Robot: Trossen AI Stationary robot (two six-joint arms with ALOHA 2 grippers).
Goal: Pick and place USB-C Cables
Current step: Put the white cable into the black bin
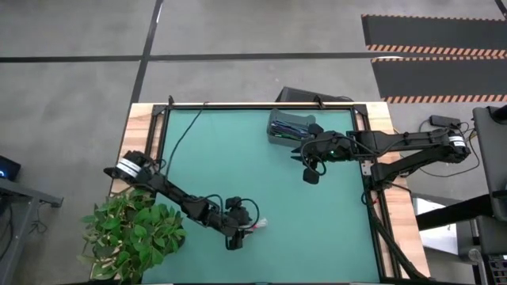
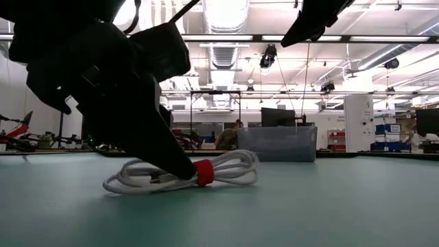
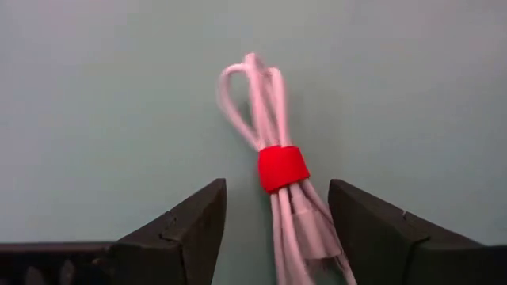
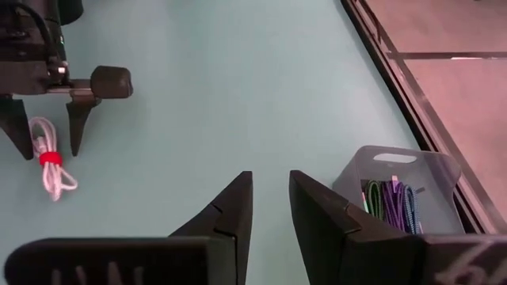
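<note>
down at about 6 o'clock on the green mat (image 1: 317, 229), near the front edge, the left gripper (image 1: 235, 231) sits low over the white cable (image 3: 277, 182) w/ the red band (image 3: 283, 168). its fingers are spread wide, one each side of the bundle, not pinching yet as far as i can see. cable lies flat on the mat, well to the right of the plant (image 1: 131, 233).

right gripper (image 4: 269, 210) hangs up around 1 o'clock, just beside the grey bin (image 4: 444, 170), fingers nearly together w/ only a slim gap and nothing between them.

progress, my guess: mostly done. bin already has the dark blue cable (image 4: 408, 207) and the teal-green cable (image 4: 374, 196) lying in it. white one looks like the last left out, so what's left is grab, carry across to 1 o'clock, drop in.

orientation: white cable's long axis runs straight out ahead of the left wrist, looped end pointing away from the gripper, plug ends back btwn the fingers. from overhead it's too small to call which way it points on the mat.
</note>
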